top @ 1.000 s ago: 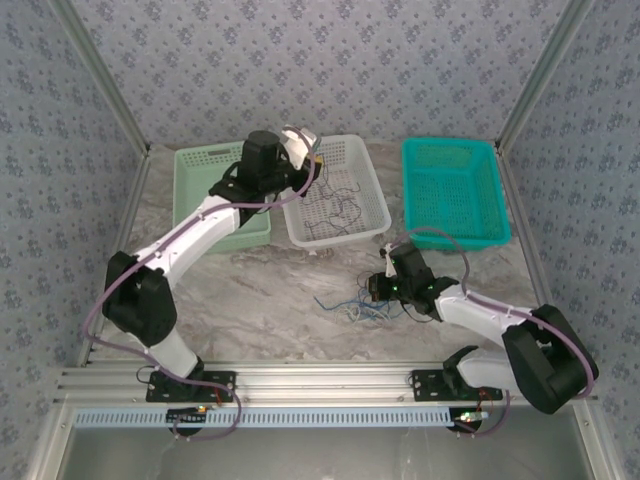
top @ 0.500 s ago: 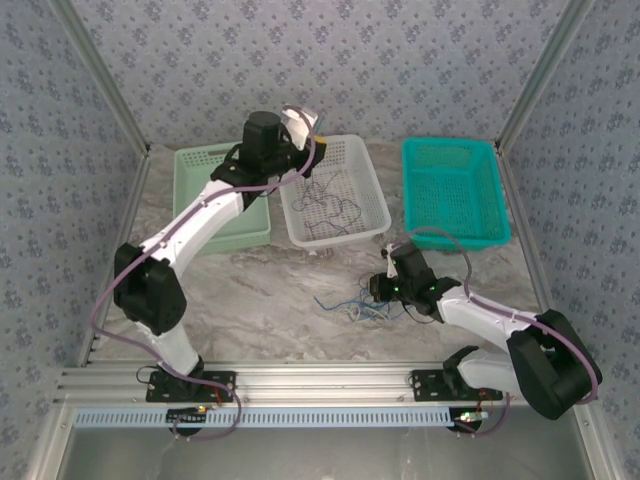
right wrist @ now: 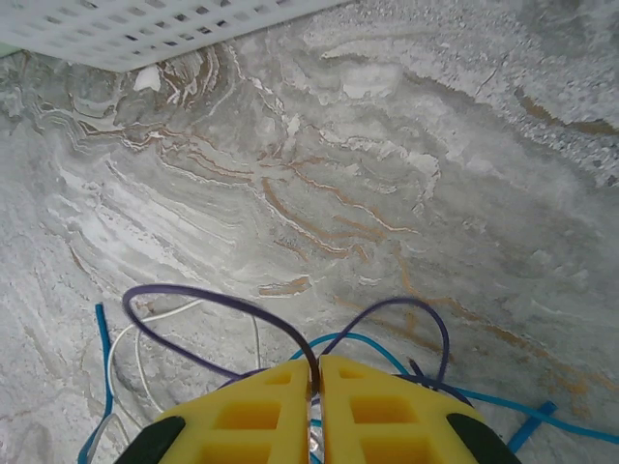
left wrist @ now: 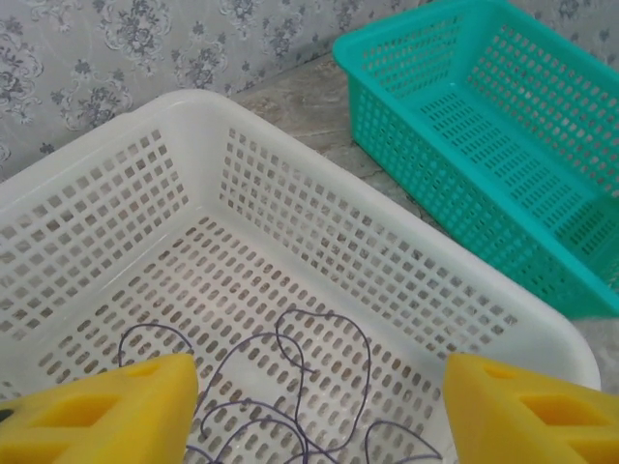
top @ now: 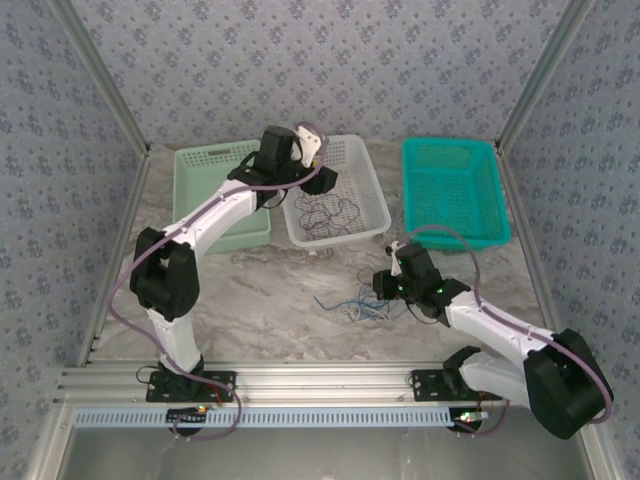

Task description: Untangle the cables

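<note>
Right wrist view puts my right end effector low over the marble bench, its yellow fingers pressed together with barely a slit between them and a dark purple cable pinched in that slit. The cable arches out in a loop on either side of the fingertips, with a blue cable and a thin white cable lying close beside it. From the top external view this is the small tangle on the bare bench, near the front of the white basket, and the right end effector sits at its right edge. My left end effector hangs over that basket with its fingers spread wide and nothing between them; below it a loose dark cable lies curled on the basket floor, apart from the fingers. A green basket stands to the left and a teal basket to the right. I judge one cable is already sorted and the step in hand is drawing the purple one out of the tangle. The next move calls for a slow lift up and away so its loops slip off the blue and white strands; if the whole knot rises with it, I would bring the free left end effector down to pin the rest.
</note>
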